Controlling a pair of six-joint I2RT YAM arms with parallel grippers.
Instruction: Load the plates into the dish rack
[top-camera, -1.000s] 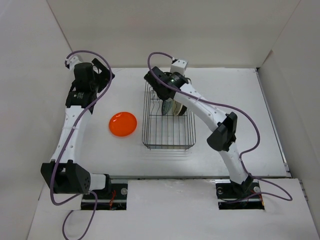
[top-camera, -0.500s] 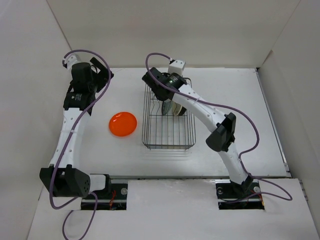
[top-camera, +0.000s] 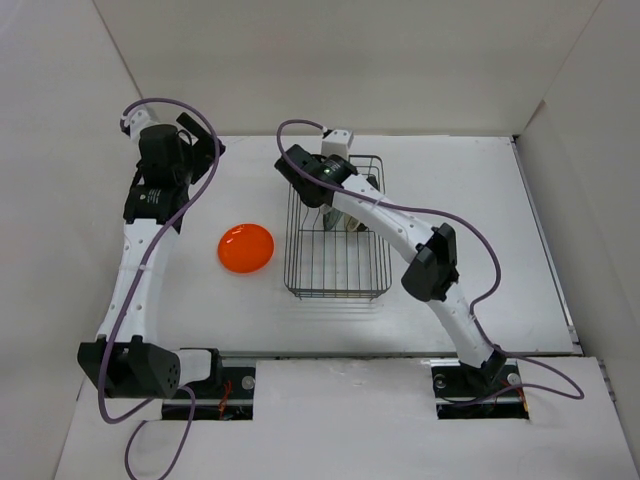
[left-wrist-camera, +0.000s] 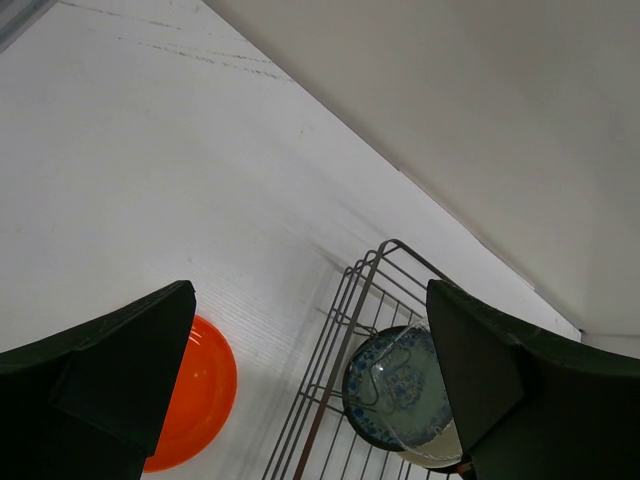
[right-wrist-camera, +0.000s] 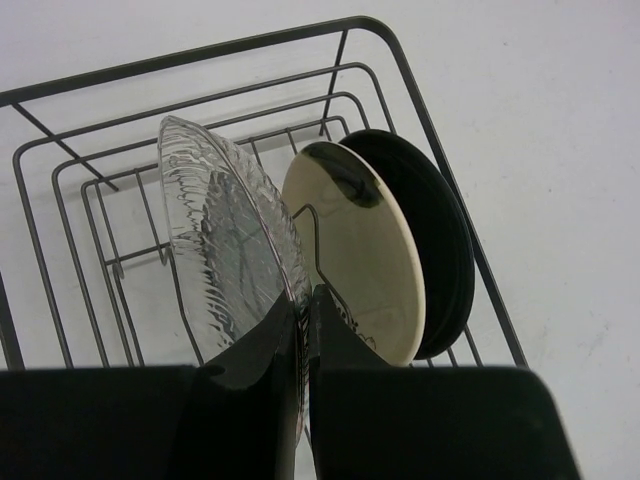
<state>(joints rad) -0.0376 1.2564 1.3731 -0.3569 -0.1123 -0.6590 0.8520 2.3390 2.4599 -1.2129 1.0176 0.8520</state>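
The dish rack (top-camera: 337, 262), a dark wire basket, stands mid-table. My right gripper (right-wrist-camera: 303, 300) is shut on the rim of the clear plate (right-wrist-camera: 230, 250), held upright inside the rack (right-wrist-camera: 420, 100). Behind it a cream plate (right-wrist-camera: 365, 260) and a black plate (right-wrist-camera: 440, 240) stand on edge between the prongs. In the left wrist view the teal patterned plate (left-wrist-camera: 372, 385) stands just behind the clear plate (left-wrist-camera: 430, 410). The orange plate (top-camera: 246, 248) lies flat on the table left of the rack. My left gripper (left-wrist-camera: 308, 300) hangs open and empty, high near the back left corner (top-camera: 197, 142).
White walls close in the table at the back and both sides. The right arm (top-camera: 430, 265) arches over the rack's right side. Bare tabletop (top-camera: 470, 220) lies right of the rack and in front of it.
The right gripper has shifted left and down with the clear plate. The left arm has risen slightly.
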